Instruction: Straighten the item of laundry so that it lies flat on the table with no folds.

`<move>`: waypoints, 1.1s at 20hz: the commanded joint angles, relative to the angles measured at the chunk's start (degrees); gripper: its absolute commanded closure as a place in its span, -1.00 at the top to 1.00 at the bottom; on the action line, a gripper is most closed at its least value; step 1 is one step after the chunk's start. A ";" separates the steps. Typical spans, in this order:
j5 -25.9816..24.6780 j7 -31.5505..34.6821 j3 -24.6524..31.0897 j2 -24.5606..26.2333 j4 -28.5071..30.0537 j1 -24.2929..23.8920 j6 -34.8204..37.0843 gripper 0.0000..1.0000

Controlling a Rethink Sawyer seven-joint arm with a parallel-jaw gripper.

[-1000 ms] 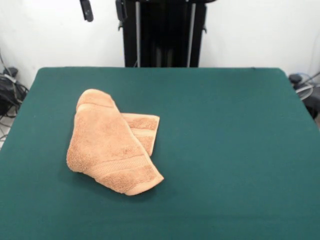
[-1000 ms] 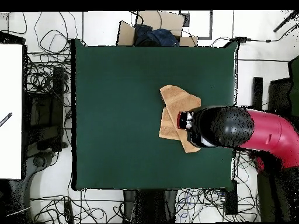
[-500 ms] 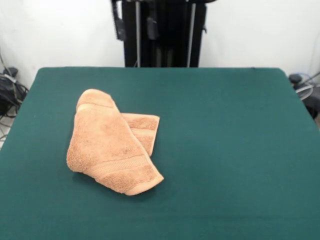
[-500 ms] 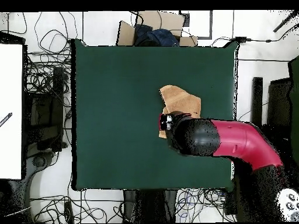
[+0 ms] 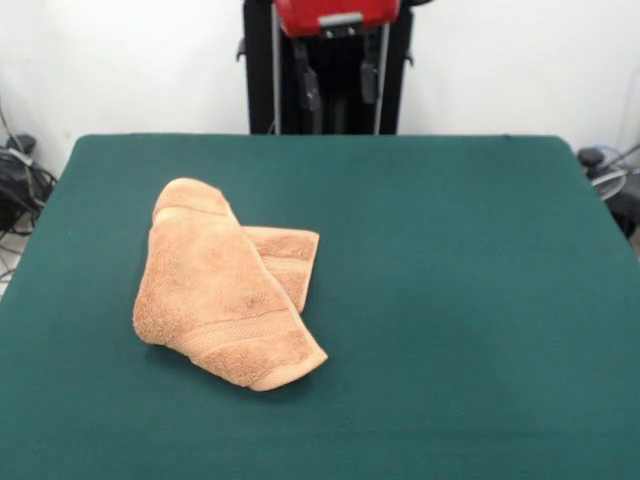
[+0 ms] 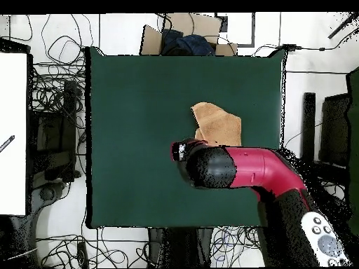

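Observation:
The item of laundry point(image 5: 225, 290), a light orange-tan towel, lies on the left half of the green table point(image 5: 460, 300). It is folded over itself, with a lower layer sticking out on its right side. My gripper point(image 5: 339, 88) hangs high over the middle of the table, well clear of the towel. It is open, with two dark fingers point(image 5: 310, 90) apart and nothing between them. In the overhead view the red arm point(image 6: 245, 168) reaches over the table point(image 6: 140, 105) and covers the lower part of the towel point(image 6: 217, 125).
Cables point(image 6: 59, 91) lie all around the table. A cardboard box point(image 6: 186, 35) stands past one table edge. A white board point(image 6: 12, 133) sits off to the side. More cables point(image 5: 15, 180) hang beside the table's left side.
The gripper has swung sideways over the table, from above the towel's side toward the middle. The towel has not moved.

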 commanded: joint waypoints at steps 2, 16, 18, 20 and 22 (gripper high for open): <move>-1.26 7.97 -4.93 13.65 1.49 2.36 -6.56 1.00; -0.66 5.89 -5.58 16.20 -0.87 2.98 -6.58 1.00; -0.14 5.51 -5.07 14.18 0.03 2.29 -5.34 1.00; 0.30 5.28 -4.58 13.05 0.72 1.67 -4.85 1.00; 0.30 5.27 -4.44 13.07 1.09 1.48 -5.17 1.00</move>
